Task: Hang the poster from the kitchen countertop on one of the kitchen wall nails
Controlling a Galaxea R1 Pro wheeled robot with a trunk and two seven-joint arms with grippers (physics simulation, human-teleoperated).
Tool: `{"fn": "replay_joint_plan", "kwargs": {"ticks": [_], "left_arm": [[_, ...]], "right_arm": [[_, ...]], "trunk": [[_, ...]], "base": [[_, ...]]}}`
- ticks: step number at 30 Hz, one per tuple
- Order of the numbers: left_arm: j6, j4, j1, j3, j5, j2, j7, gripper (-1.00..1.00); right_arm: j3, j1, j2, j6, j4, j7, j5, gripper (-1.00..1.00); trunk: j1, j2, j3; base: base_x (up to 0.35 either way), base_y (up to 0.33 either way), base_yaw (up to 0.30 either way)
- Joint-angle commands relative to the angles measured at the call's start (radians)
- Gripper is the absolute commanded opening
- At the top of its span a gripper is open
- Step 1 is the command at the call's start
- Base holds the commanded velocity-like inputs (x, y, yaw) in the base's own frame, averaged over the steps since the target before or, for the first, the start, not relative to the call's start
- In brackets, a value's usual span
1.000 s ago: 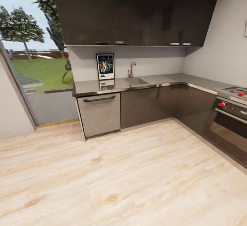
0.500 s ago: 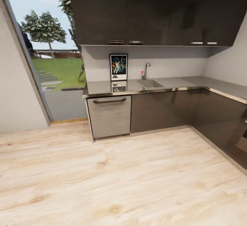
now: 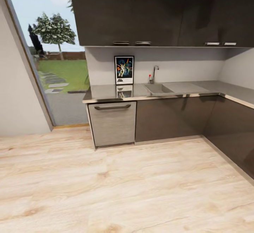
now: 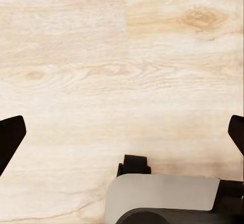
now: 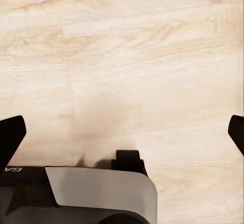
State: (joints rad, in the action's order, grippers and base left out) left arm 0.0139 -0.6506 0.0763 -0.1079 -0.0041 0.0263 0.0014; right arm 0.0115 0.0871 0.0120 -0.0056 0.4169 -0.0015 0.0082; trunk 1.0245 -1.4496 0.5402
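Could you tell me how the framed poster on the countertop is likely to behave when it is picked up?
The poster looks thin and framed, so probably stiff and light. It stands upright against the wall on the glossy countertop, so a nudge could slide its base or tip it.

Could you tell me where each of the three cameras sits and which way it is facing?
Head view: on the robot's head, facing forward and down at the poster standing on the kitchen countertop.
Left wrist view: near the left gripper, facing down at the wooden floor; spread dark fingertips show.
Right wrist view: near the right gripper, likewise facing down at floor.
Shared: both wrist views show floor and a pale robot part.
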Motion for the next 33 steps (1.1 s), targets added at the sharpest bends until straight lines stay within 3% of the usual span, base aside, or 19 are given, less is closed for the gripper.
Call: {"fn": "replay_joint_plan", "kwargs": {"ticks": [1, 22, 33], "left_arm": [[0.001, -0.001, 0.000, -0.001, 0.000, 0.000, 0.000, 1.00], [0.001, -0.001, 0.000, -0.002, 0.001, 0.000, 0.000, 1.00], [0.001, -0.001, 0.000, -0.003, 0.001, 0.000, 0.002, 1.00]], "right_arm": [[0.001, 0.000, 0.000, -0.001, 0.000, 0.000, 0.001, 1.00], [0.000, 0.000, 0.000, -0.001, 0.000, -0.001, 0.001, 1.00], [-0.001, 0.000, 0.000, -0.002, 0.000, -0.004, 0.001, 1.00]], "trunk": [[0.000, 0.000, 0.001], [0.000, 0.000, 0.001], [0.000, 0.000, 0.001]], "base": [[0.260, -0.224, 0.005], [0.242, -0.256, 0.004], [0.231, -0.241, 0.225]]}}
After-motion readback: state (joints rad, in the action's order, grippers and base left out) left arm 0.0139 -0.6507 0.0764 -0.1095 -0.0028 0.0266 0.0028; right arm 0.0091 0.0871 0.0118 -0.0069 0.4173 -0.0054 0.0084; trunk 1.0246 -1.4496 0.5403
